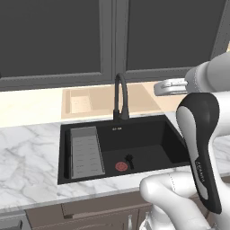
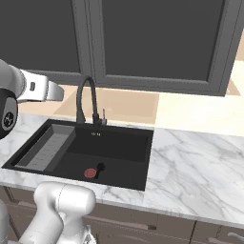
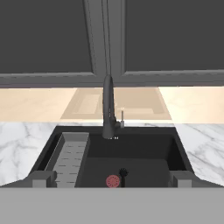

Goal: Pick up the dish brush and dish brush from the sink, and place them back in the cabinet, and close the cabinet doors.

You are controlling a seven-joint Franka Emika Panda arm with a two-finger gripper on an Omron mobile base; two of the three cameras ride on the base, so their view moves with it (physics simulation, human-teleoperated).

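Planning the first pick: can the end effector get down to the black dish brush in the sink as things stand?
Probably yes. The black dish brush lies on the sink floor beside the red drain, with nothing above it. The faucet stands further back, and the end effector is open, facing the basin.

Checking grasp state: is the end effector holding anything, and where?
Nothing held. End effector is open, above the sink; black brush lies by the drain.
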